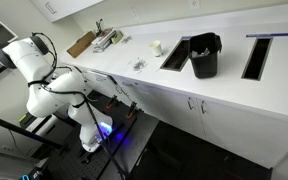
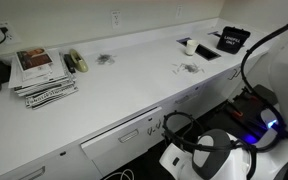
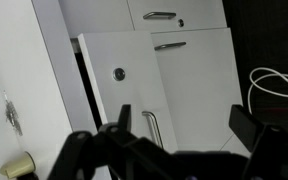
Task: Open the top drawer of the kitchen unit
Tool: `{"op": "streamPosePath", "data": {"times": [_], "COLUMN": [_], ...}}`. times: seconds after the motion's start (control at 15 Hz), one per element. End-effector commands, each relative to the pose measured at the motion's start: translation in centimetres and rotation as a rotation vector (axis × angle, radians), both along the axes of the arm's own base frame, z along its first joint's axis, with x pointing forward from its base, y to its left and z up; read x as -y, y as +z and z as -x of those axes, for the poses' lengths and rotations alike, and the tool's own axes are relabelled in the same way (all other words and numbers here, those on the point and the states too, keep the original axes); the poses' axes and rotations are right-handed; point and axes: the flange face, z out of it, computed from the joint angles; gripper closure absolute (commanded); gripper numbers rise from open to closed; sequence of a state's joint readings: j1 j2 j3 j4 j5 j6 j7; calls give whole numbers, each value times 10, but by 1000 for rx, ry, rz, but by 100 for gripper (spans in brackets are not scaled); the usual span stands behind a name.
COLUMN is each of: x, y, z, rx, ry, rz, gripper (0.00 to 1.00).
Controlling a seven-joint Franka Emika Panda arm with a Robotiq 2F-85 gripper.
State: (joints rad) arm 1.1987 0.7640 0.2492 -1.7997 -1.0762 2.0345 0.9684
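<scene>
The kitchen unit has a white worktop and flat white fronts. The top drawer's white front sits just under the worktop edge. In the wrist view its front stands slightly proud, with a dark gap along one edge and a small round lock. Its slim bar handle lies between my gripper's fingers, nearer one finger. My gripper is open, close in front of the drawer, touching nothing. In an exterior view it is low beside the unit.
A black bin and dark recesses are on the worktop. A stack of magazines lies at one end. Cabinet doors with small silver handles adjoin the drawer. A white cable lies on the dark floor.
</scene>
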Motion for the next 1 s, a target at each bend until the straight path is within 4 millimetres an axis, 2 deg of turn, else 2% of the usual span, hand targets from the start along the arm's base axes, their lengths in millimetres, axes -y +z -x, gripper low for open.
{"op": "streamPosePath", "data": {"times": [0.0,0.33,0.53,0.93], "x": [-6,-19,-23,-36], "y": [-13,-60,-90,-124], "z": [-2,1,-1,-12], "rx": [34,142,275,474], "ry": [37,149,172,222], "rz": [31,93,172,324], "gripper": [0,0,0,0]}}
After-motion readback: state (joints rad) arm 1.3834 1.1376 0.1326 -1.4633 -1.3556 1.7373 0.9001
